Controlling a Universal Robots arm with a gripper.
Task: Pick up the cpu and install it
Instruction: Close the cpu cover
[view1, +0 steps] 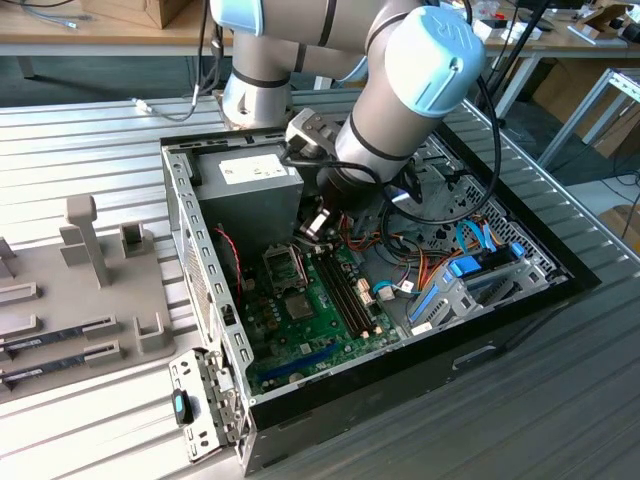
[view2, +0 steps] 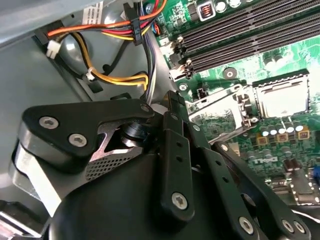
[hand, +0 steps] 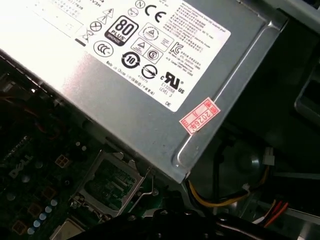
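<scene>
The arm (view1: 410, 80) bends down into the computer case (view1: 195, 240) at frame centre, gripper (view1: 316, 224) low over the green board (view1: 300, 335); jaws shut on nothing.

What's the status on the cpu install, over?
Black gripper over green motherboard, beside grey metal power supply box. Small square silver-topped cpu seated on that motherboard, apart from gripper. Hinged metal retention frame open alongside.
</scene>
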